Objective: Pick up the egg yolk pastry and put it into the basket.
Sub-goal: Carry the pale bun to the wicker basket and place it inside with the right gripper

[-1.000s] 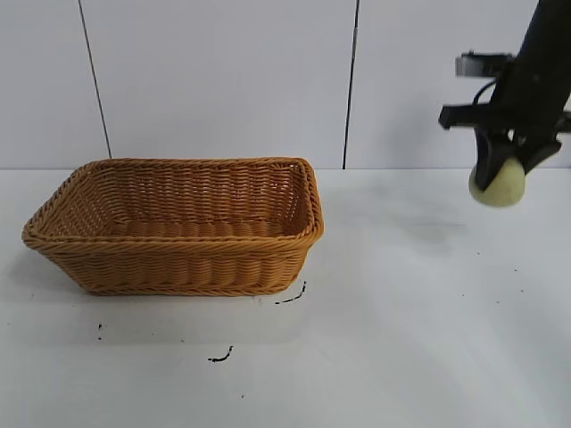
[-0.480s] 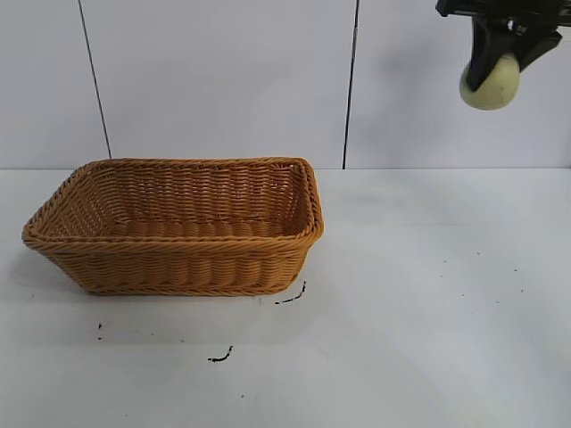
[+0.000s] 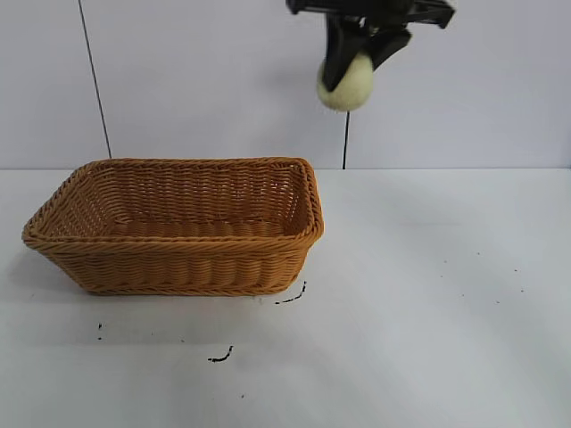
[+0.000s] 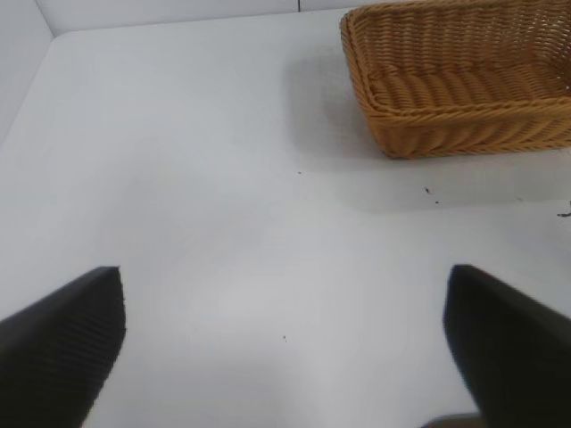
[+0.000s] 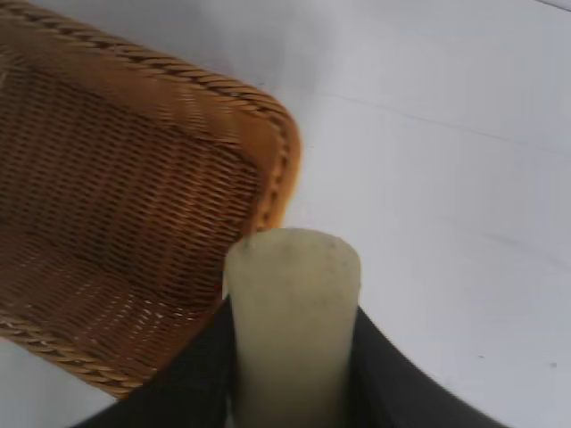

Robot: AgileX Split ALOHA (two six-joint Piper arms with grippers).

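Carrying egg yolk pastry point(image 3: 345, 83) high in air, right gripper point(image 3: 355, 55) jaws pinching it. Basket point(image 3: 177, 225) lies at 7 o'clock from jaws, pastry just past its right end rim. Left gripper point(image 4: 284, 343) jaws spread, hovering over bare table point(image 4: 223, 223), basket well apart.

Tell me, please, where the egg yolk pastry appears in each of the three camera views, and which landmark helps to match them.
Exterior view: the egg yolk pastry hangs near the top, right of centre, held in the right end effector, above the table just off the basket's right end.
Left wrist view: not in it.
Right wrist view: the pastry fills the lower centre, between the dark fingers.
Shared landmark: the basket.
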